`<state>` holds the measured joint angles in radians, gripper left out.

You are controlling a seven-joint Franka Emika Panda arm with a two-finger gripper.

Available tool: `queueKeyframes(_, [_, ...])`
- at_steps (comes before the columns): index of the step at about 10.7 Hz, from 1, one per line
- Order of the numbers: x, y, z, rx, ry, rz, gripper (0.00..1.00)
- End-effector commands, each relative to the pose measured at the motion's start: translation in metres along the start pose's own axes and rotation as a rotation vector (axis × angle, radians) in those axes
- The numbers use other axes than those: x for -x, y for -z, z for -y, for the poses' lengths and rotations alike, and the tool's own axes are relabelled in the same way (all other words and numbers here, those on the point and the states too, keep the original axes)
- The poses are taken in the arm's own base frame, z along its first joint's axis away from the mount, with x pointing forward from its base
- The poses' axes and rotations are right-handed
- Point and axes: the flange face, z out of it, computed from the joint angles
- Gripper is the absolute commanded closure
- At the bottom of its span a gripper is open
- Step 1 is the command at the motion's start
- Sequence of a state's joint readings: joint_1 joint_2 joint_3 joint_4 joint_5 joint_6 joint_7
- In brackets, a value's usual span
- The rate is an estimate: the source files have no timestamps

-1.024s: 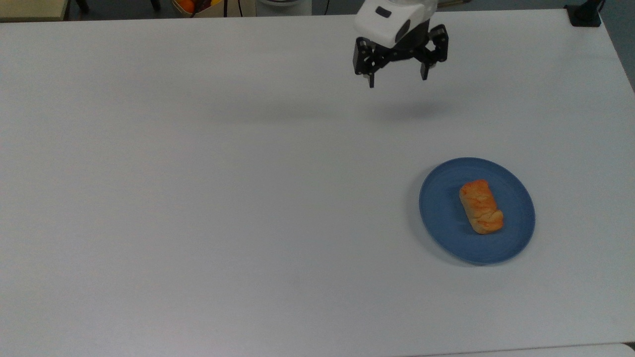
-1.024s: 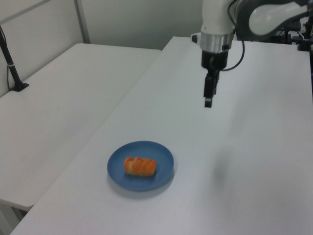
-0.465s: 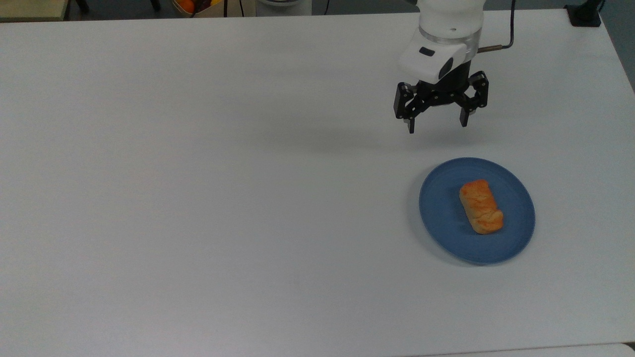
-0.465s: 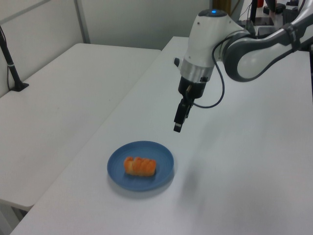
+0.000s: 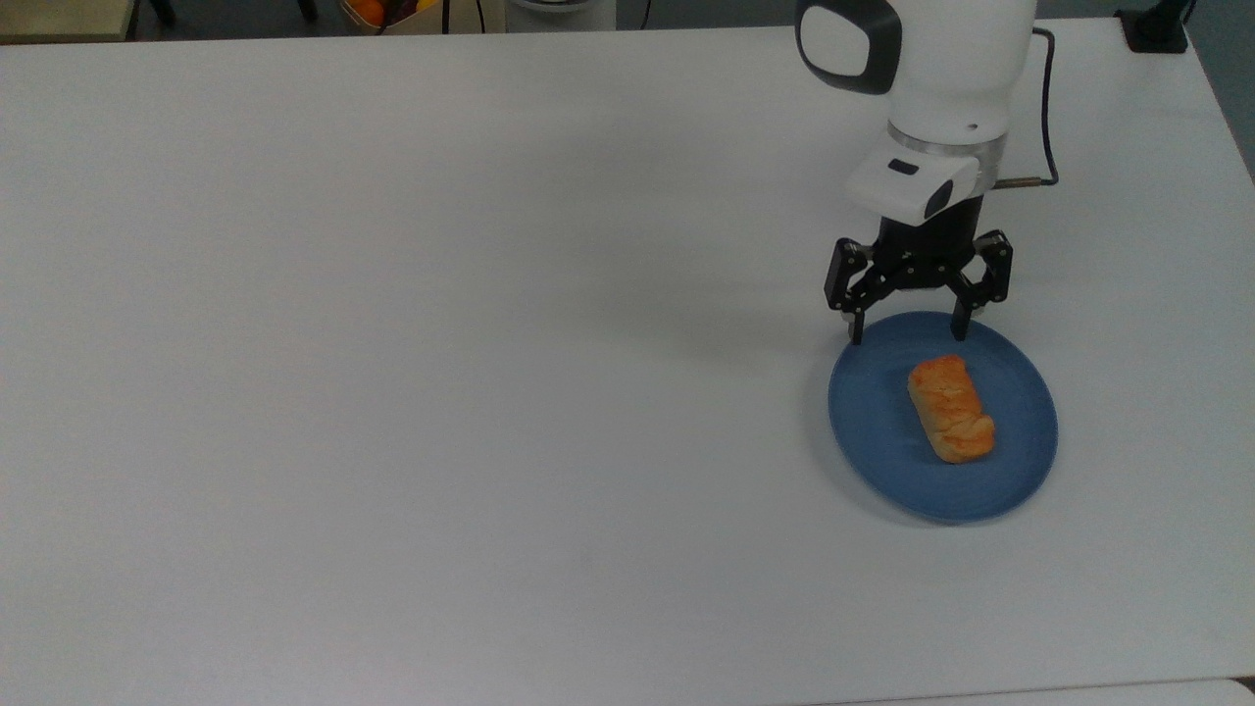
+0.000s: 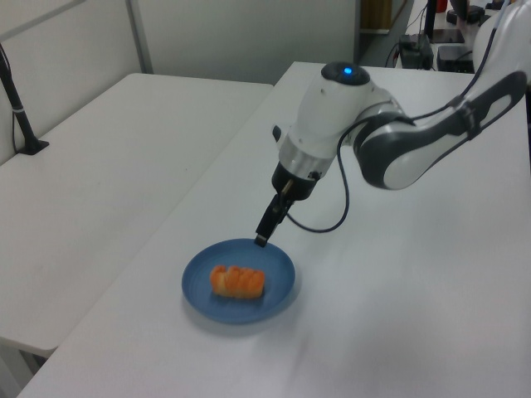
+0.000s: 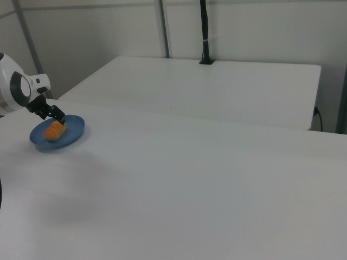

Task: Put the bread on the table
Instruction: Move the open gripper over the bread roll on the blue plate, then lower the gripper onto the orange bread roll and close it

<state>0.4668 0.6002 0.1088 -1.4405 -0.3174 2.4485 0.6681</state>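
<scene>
Now, as the arm closes in:
Bread: the bread (image 5: 951,408) lies on its side in the middle of the blue plate (image 5: 873,446), its long axis running near-to-far in the top view; nothing touches it.
Plate: it sits on the table (image 5: 392,392) toward the top view's right, well apart from every edge.
Gripper: the gripper (image 5: 909,337) hangs over the plate's far rim in the top view, fingers spread wide and pointing down, with nothing between them; in the left view the gripper (image 6: 262,239) sits just above the rim, short of the bread (image 6: 237,281).
Just changed: over the last second the arm has swung from the far edge of the table to the plate, coming lower as it travelled; the fingers were spread just as wide throughout.
Unchanged: bread and plate lie exactly where they did a second ago.
Meaning for the task: this looks like the tail of the approach; no grasp has begun, so the job is barely started.
Next move, as a judgement: the gripper probably needs to travel a little nearer and lower to straddle the bread across its short width.
Risk: a flaky roll may crush or slip under a hard pinch.
Free space: bare tabletop lies all round the plate for the set-down.
</scene>
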Motion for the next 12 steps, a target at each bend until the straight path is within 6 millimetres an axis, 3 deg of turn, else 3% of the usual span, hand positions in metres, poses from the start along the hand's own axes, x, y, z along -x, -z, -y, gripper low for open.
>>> queueKeyframes(1, [-0.002,-0.015,0.026,-0.025,-0.003,-0.11,0.0])
queueKeyframes(6, [0.019,-0.056,0.052,0.01,0.071,-0.187,0.0])
queueKeyframes(8, [0.025,-0.06,0.055,0.032,0.105,-0.208,0.03])
queueKeyframes(10, [0.028,-0.062,0.057,0.042,0.134,-0.216,0.2])
queueKeyframes(12, [0.032,-0.065,0.058,0.042,0.135,-0.209,0.55])
